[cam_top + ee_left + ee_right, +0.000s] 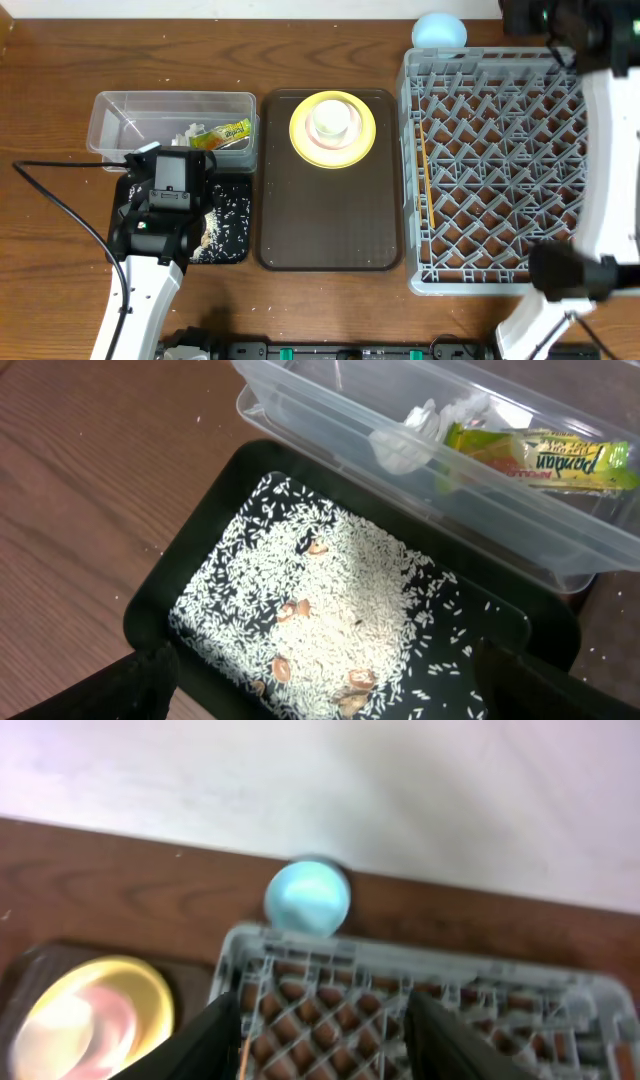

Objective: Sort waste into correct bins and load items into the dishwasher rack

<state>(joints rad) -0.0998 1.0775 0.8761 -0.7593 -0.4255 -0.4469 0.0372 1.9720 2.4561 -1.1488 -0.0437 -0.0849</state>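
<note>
Blue bowl sits just behind the rack; right gripper, jaws half open and empty, hangs over the rack's far rim facing it. Likely step: fetching the bowl, so next reach past the rim and close on it. Left gripper, wide and empty, hovers over rice in the black tray

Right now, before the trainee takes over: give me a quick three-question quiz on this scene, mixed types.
1. True or false: the snack wrapper lies inside the clear tub.
2. Where is the light blue bowl? A) on the table, just past the far edge of the dishwasher rack; B) inside the rack; C) in the clear tub.
3. Fill in: the black tray holds mostly loose white ___.
Key: 1 true; 2 A; 3 rice.
</note>
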